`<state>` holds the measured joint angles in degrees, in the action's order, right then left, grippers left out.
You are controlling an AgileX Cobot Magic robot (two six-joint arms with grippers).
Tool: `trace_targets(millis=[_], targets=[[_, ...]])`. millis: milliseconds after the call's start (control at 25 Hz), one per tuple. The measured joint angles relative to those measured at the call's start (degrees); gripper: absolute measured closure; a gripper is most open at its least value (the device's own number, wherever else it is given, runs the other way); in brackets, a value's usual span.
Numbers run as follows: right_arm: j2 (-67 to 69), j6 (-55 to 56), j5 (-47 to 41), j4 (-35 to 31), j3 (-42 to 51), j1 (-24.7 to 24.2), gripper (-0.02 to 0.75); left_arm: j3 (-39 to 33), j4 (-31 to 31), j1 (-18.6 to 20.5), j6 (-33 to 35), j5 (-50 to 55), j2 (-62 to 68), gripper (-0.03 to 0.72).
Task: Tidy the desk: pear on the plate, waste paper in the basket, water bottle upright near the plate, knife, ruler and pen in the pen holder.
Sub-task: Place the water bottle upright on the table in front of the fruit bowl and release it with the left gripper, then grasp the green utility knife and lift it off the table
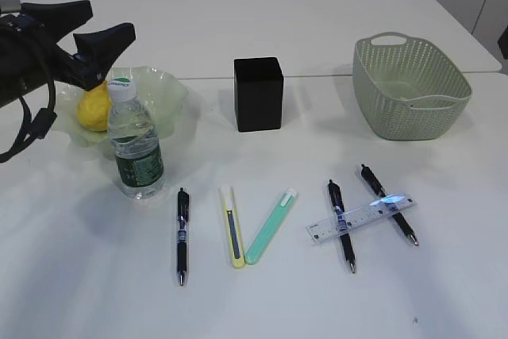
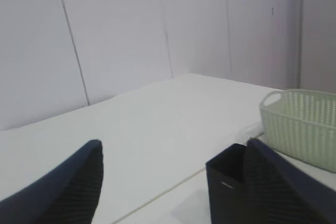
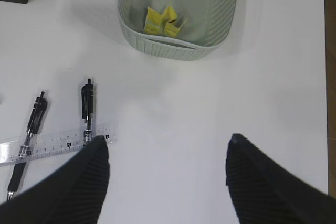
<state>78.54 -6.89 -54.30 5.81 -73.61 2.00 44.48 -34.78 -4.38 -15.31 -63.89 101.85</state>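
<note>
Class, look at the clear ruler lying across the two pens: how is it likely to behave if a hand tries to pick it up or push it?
The ruler looks thin and flat, so it is probably light and hard to pinch off the desk. Resting across two pens, it sits slightly raised, which may help; a push would likely make it slide or roll the pens. Its glossy plastic may be slippery.

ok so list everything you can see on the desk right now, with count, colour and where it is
pear: 1, yellow, in the plate
plate: 1, pale green glass, back left
water bottle: 1, clear with white cap, upright in front of the plate
pen holder: 1, black, back centre
basket: 1, sage green, back right
waste paper: 1, yellow and white, inside the basket
pens: 3, black, front row
knives: 2, yellow and mint, front centre
ruler: 1, clear, lying across two pens
left gripper: open, above the plate
right gripper: open, above the desk
</note>
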Motion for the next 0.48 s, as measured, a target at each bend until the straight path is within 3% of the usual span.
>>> trace_targets(millis=[240, 480], targets=[[0.00, 0.00, 0.12, 0.00, 0.00, 0.00, 0.222, -0.10, 16.82, 0.25, -2.08, 3.30, -0.74, 0.096], [0.00, 0.00, 0.31, 0.00, 0.00, 0.00, 0.223, -0.22, 20.43, 2.93, -2.47, 16.11, -2.15, 0.097]])
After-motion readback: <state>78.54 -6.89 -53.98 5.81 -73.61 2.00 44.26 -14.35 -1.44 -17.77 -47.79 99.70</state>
